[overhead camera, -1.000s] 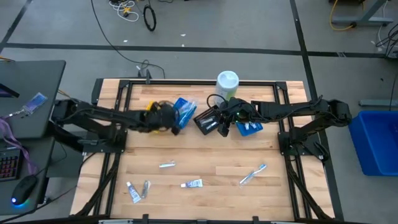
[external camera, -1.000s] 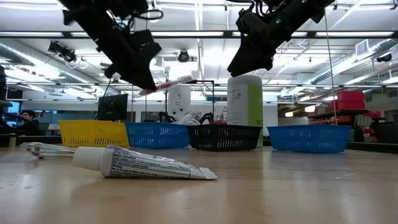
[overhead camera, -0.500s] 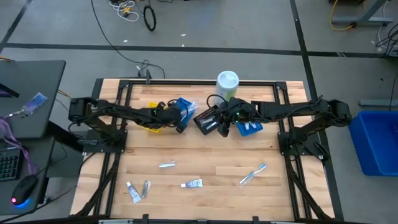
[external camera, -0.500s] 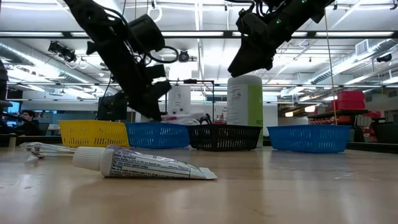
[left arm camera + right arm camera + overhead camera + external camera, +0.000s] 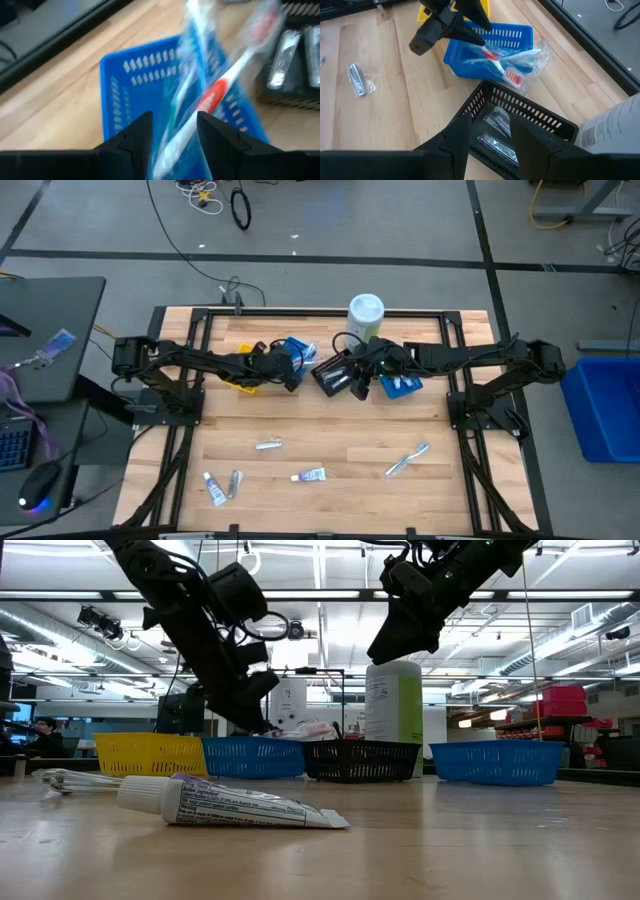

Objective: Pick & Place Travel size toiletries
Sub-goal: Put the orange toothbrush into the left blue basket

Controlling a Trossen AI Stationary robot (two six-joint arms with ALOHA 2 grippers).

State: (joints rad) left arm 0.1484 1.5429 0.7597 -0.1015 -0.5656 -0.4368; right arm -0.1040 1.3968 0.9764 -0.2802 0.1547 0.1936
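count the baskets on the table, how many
4, in a row at the far side: yellow basket, blue basket under the left hand, black basket, second blue basket at the right end.

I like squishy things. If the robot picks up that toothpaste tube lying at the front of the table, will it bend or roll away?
The toothpaste tube would probably bend a little: its tail end looks flat and crimped. It likely won't roll far, since that flat end lies on the table. It looks small, so it is probably light.
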